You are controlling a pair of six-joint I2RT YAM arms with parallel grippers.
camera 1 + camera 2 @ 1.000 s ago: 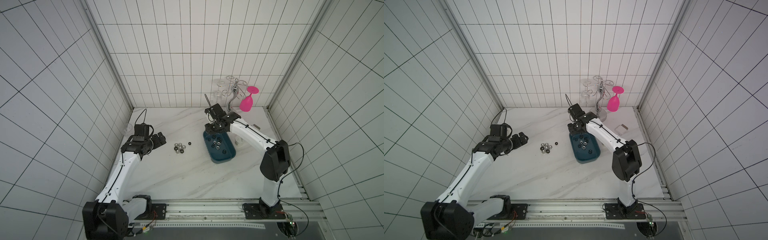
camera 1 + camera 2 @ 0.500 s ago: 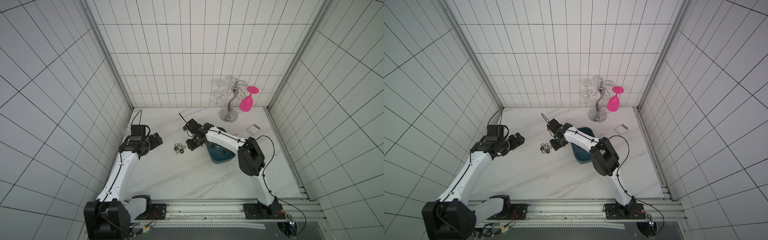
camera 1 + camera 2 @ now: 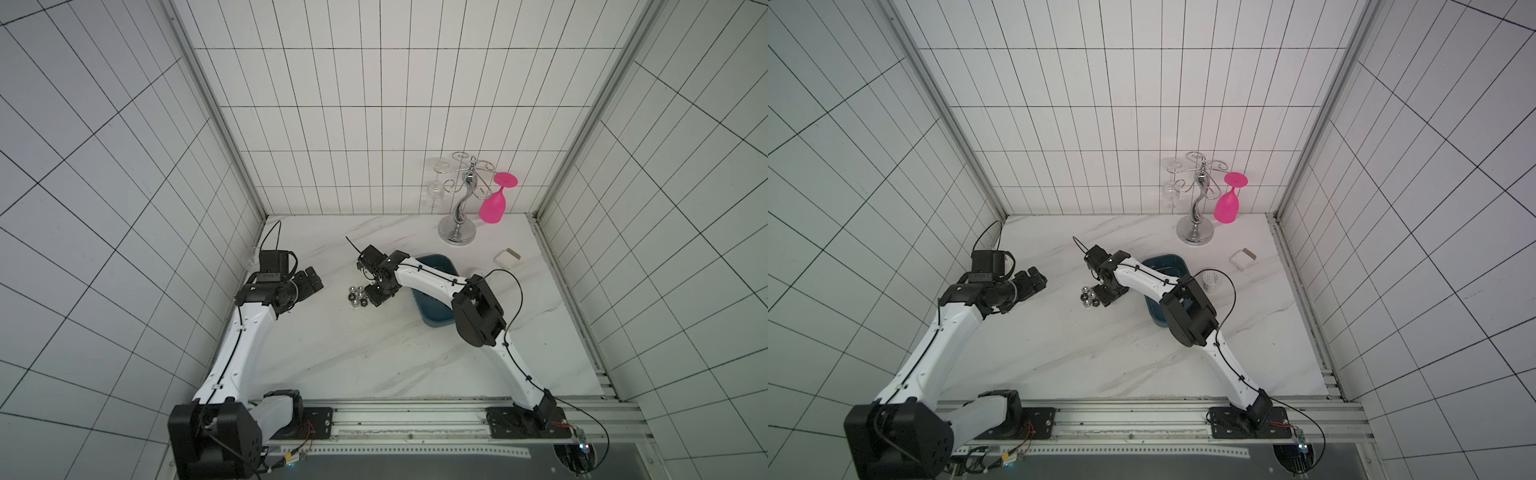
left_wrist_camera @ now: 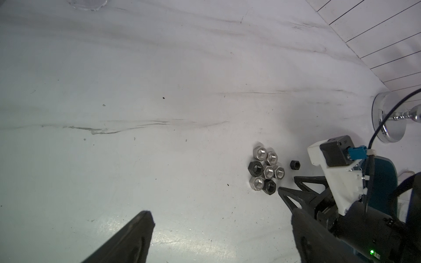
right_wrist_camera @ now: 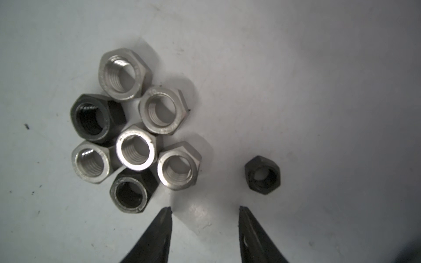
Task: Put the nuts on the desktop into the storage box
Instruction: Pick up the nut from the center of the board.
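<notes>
Eight nuts (image 5: 134,132) lie on the desk (image 3: 353,357), all just beside the storage box (image 3: 434,322), on its side facing the left claw (image 4: 221,214). Seven sit packed in one clump, touching each other, holes up: we count five silver, two black. The lone black nut (image 5: 262,175), smaller, lies apart from the clump, between it and the storage box. Right claw (image 5: 205,209) hovers low over the desk next to the storage box, released, tips parted, bare desk between them, gripping nothing; the tips aim roughly at the gap between clump and lone black nut. Left claw sits beyond the clump, farther from the storage box, spread wide and empty. Inside of the storage box is mostly hidden by the right arm (image 3: 428,278), so we cannot tell what is in it. Handling, as we judge it: solid metal, rigid, nothing to crush, light each, but smooth and low, so they slip or skate on the polished desk if pinched off-centre. We take hold across two opposite flats, not corners, tips down near the desk. The lone black nut looks easiest, clear room all round. In the clump only the outer ones give finger room; the middle silver one is boxed in.
</notes>
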